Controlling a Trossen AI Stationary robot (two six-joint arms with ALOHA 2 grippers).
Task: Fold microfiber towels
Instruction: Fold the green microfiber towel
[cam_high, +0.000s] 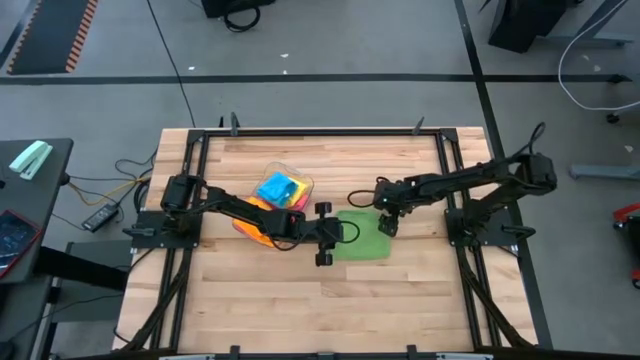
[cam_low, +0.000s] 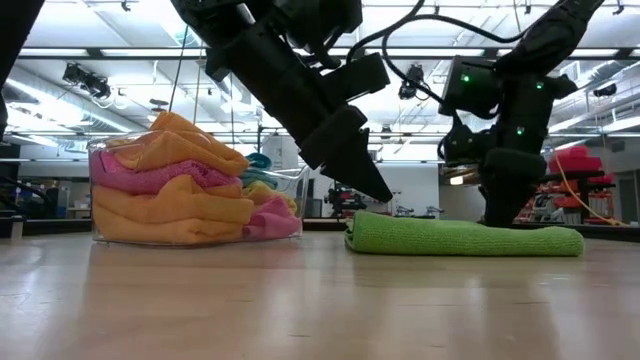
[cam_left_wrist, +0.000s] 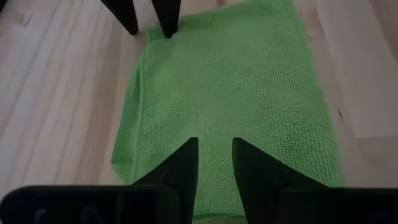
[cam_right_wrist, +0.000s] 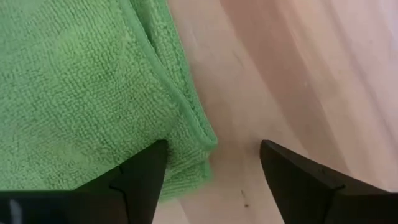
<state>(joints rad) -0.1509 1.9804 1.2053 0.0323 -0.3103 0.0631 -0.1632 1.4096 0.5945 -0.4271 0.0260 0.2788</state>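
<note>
A green microfiber towel (cam_high: 362, 240) lies folded on the wooden surface (cam_high: 300, 300) between the parted left gripper (cam_left_wrist: 214, 158) and parted right gripper (cam_right_wrist: 211, 168), while the clear tub (cam_low: 100, 190) holds unfolded orange, pink and blue towels (cam_low: 170, 180)

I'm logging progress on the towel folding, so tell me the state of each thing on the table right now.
Green towel: folded, flat on the table, not gripped.
Clear tub: open, heaped with orange, pink, yellow and blue towels.
Left claw: open, over the green towel.
Right claw: open, straddling a towel corner.
</note>
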